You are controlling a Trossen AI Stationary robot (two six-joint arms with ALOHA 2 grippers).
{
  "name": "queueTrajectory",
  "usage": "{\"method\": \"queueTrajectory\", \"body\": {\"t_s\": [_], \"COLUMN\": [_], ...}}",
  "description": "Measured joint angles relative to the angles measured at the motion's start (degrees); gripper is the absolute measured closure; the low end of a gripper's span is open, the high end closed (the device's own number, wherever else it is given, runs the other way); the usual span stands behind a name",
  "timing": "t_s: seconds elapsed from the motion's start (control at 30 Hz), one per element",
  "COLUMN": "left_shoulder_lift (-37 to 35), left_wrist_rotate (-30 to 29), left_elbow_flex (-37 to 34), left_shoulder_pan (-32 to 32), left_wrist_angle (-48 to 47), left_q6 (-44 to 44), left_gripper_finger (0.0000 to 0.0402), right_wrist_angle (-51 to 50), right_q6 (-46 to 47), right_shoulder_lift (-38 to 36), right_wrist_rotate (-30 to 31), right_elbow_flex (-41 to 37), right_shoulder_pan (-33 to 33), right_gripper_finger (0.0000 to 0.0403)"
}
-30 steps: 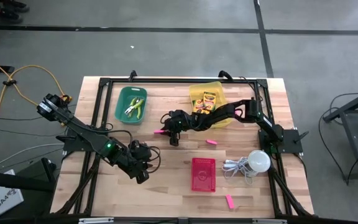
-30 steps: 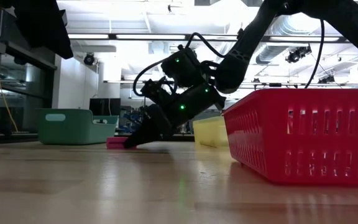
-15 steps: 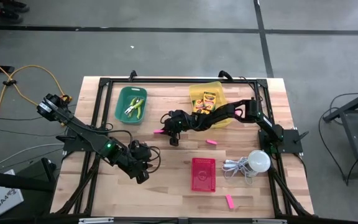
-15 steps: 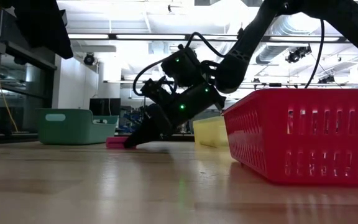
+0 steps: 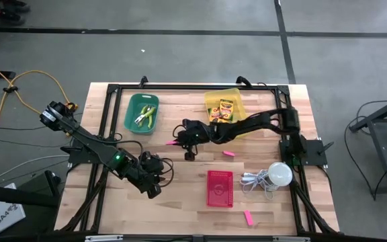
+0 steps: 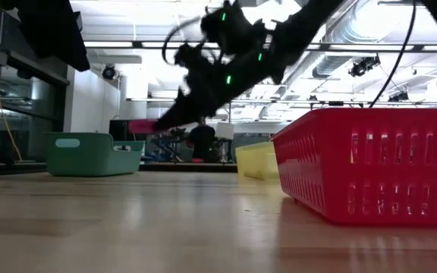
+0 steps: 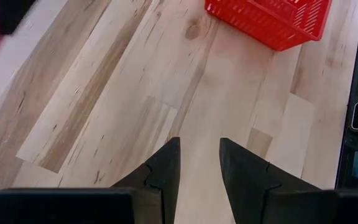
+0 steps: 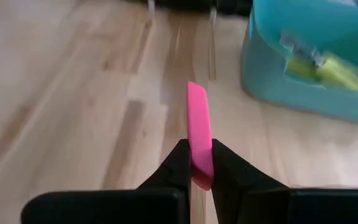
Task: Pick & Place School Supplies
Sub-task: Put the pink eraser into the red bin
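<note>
My right gripper (image 5: 179,140) hangs over the middle of the table, shut on a pink eraser (image 8: 197,118). The low view shows the eraser (image 6: 141,127) well above the wood. Two more pink erasers lie flat on the table, one (image 5: 228,153) near the centre and one (image 5: 247,216) by the near edge. Crayon boxes (image 5: 223,107) lie in a yellow bin (image 5: 237,94) at the back. My left gripper (image 7: 199,146) is open over bare wood at the near left, holding nothing. My right gripper pinches the eraser's rear end (image 8: 201,163) between its two fingers (image 8: 180,163). The fingers slant down from the table's right side and lie along the eraser. The rest of the eraser sticks out ahead of the fingertips, lifted clear of the table.
A green bin (image 5: 142,113) with small items stands at the back left, close ahead of the held eraser. A red basket (image 5: 220,188) sits near the front centre. A white bulb with a coiled cord (image 5: 274,176) lies at the right. A black frame rims the table.
My right gripper has risen from the table with the pink eraser, which lay on the wood at its fingertips before and now hangs clear, well above the table.
</note>
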Motion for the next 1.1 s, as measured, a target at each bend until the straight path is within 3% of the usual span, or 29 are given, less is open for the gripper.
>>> {"method": "queueTrajectory", "body": {"t_s": [0.27, 0.53, 0.8, 1.1], "left_shoulder_lift": [0.02, 0.02, 0.02, 0.02], "left_wrist_rotate": [-0.21, -0.26, -0.39, -0.39], "left_elbow_flex": [0.02, 0.01, 0.02, 0.02], "left_shoulder_pan": [0.01, -0.01, -0.01, 0.05], "left_wrist_angle": [1.16, 1.45, 2.69, 3.13], "left_q6": [0.0, 0.0, 1.68, 1.68], "left_gripper_finger": [0.0293, 0.0293, 0.0293, 0.0293], "right_wrist_angle": [-21.04, -41.82, -52.51, -58.07], "right_q6": [2.22, 9.07, 16.73, 23.01], "right_shoulder_lift": [-11.27, -20.41, -24.62, -24.45], "right_wrist_rotate": [6.79, 6.98, 3.63, -2.36], "right_elbow_flex": [0.02, -0.02, -0.06, -0.02], "right_shoulder_pan": [4.8, 10.58, 17.61, 23.3], "right_gripper_finger": [0.038, 0.038, 0.038, 0.038]}}
